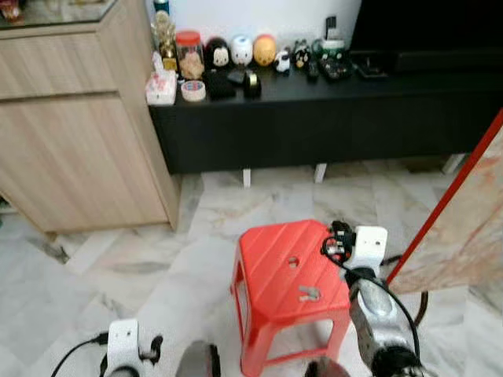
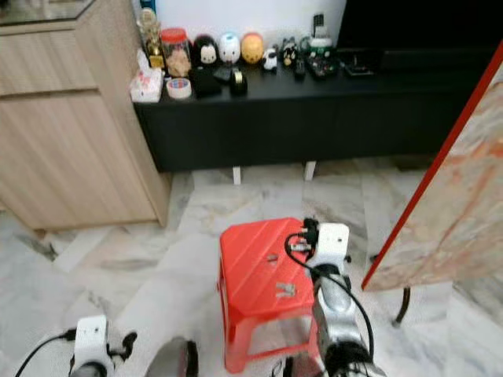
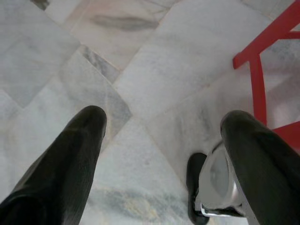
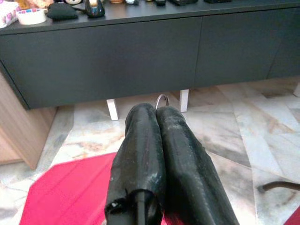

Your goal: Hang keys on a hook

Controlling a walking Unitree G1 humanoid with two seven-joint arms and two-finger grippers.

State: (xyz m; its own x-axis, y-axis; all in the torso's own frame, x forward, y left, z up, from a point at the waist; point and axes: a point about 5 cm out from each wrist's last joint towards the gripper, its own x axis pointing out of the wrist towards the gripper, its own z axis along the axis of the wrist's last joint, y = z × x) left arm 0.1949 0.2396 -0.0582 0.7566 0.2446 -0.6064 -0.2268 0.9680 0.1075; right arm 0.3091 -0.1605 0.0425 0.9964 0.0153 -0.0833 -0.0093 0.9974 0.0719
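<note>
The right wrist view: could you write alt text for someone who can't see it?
Two black fingers of the right tool are pressed together on a thin metal ring poking out at their tips. Below is a red stool on marble floor; ahead, a long black cabinet with small items on top.

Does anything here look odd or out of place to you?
Mainly the keys: they lie on a red plastic stool mid-floor, not hung on any hook. The right gripper, above the stool, has a thin metal ring pinched at its fingertips.
</note>
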